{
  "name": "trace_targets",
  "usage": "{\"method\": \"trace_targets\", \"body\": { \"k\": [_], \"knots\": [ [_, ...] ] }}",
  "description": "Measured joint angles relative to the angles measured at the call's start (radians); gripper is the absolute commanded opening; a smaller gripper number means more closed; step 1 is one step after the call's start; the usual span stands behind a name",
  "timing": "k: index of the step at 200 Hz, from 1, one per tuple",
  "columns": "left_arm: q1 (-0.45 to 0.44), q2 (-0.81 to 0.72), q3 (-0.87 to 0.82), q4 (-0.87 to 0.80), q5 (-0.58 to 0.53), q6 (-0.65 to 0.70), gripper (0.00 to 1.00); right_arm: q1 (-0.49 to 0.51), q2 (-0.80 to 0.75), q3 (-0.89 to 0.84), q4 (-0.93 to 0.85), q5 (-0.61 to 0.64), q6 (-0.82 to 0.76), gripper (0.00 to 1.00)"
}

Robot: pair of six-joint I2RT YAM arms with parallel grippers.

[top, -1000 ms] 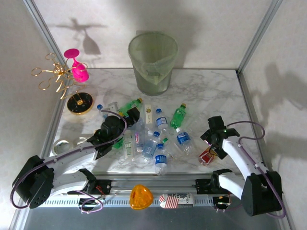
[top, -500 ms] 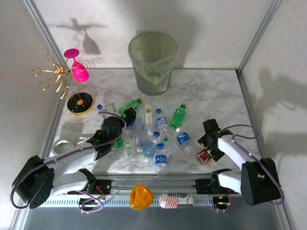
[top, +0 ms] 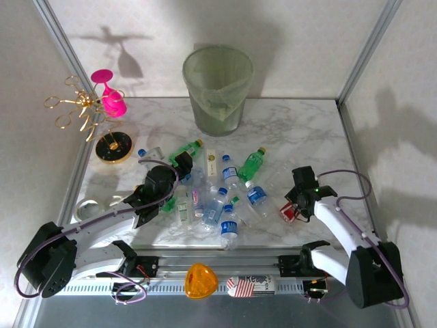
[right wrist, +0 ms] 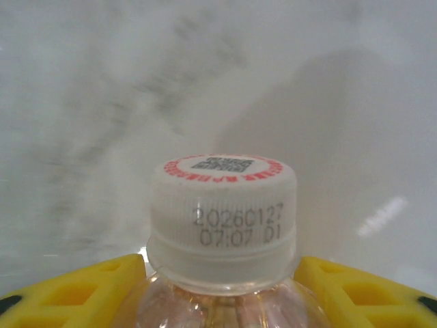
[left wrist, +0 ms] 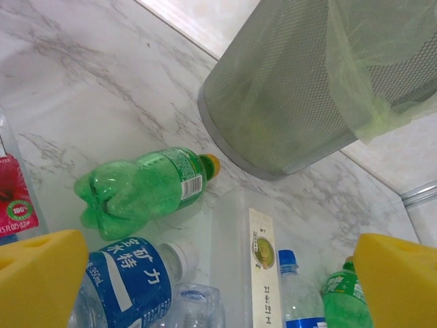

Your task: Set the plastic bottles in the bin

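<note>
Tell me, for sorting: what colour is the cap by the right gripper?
Bottle cap: white, red-ringed top; right wrist view.

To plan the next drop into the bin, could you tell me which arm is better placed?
Right: the right gripper is closed on the white-capped bottle, ready to carry to the bin; the left gripper hangs open over the pile, holding nothing.

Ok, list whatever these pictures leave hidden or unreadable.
- Right wrist: white-capped bottle cut off below its neck by the bottom edge; label unseen.
- Top external: inside of the bin hidden by its liner; contents unclear.
- Top external: bottles beneath the left gripper covered by that arm.
- Left wrist: bin's opening cut off by the top edge.
</note>
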Motion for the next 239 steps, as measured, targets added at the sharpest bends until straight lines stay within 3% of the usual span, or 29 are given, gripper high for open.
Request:
{"method": "trace_targets", "body": {
  "k": [58,101,155,192,239],
  "knots": [
    [0.000,-0.026,-0.006,-0.011,0.076,-0.055,1.00,0.000,-0.159,0.138,0.123,0.002,-0.175,0.41],
    [0.000,-0.071,-0.005,-0.079,0.145,-0.080,1.00,0.000,-0.108,0.277,0.237,-0.043,-0.286,0.41],
    [0.000,-0.215,-0.016,-0.187,0.180,-0.075,0.99,0.000,0.147,0.637,0.433,-0.168,-0.406,0.41],
    [0.000,-0.273,-0.056,-0.242,0.180,-0.060,1.00,0.010,0.369,0.866,0.608,-0.293,-0.385,0.41],
    [0.000,-0.276,-0.085,-0.257,0.184,-0.039,1.00,0.090,0.695,1.174,0.736,-0.349,-0.368,0.41]
  ]
}}
